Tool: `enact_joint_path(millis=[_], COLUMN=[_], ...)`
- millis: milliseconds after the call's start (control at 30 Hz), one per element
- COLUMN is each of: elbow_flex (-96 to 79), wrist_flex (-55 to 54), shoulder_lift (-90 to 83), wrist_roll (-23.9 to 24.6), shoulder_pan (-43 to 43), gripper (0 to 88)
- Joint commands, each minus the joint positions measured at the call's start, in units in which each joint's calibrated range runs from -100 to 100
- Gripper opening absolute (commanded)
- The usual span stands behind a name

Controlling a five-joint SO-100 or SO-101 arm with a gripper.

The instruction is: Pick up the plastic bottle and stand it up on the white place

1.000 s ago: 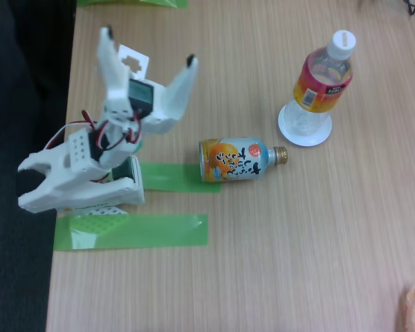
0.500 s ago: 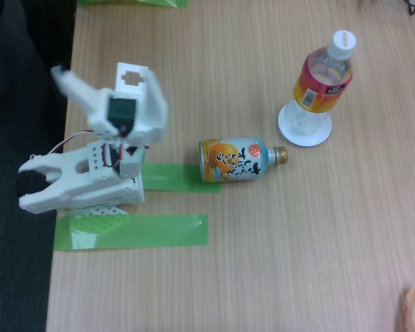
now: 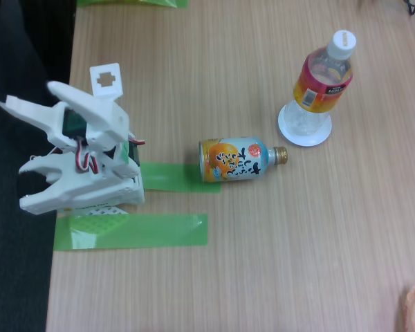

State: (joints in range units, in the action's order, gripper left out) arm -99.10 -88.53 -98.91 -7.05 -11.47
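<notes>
Parking the arm over its base looks like all that remains, in my judgement: the plastic bottle (image 3: pixel 324 75) stands upright on the white place (image 3: pixel 304 125), far from my gripper (image 3: pixel 24 99), whose jaws are spread and empty.

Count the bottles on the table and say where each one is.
2: the plastic bottle stands upright on the white plate at upper right; the orange and light-blue bottle lies mid-table.

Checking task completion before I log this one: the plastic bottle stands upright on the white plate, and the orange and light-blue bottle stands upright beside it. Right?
Not quite. In the fixed view the orange and light-blue bottle lies on its side on the table. The plastic bottle does stand upright on the white plate.
</notes>
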Motion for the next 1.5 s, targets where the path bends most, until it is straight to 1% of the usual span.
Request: enact_joint_path(millis=[0, 100, 167, 300, 333, 1467], elbow_flex=[-0.3, -0.3, -0.3, -0.3, -0.3, -0.3], wrist_flex=[-0.9, -1.0, -2.0, -10.5, -11.1, -11.0], shoulder_lift=[0.0, 0.0, 0.0, 0.0, 0.0, -0.1], wrist_roll=[0.2, 0.2, 0.1, 0.2, 0.2, 0.1], shoulder_pan=[0.0, 0.2, 0.2, -0.2, -0.2, 0.1], gripper=[10.3, 2.7, 0.8, 1.0, 1.0, 1.2])
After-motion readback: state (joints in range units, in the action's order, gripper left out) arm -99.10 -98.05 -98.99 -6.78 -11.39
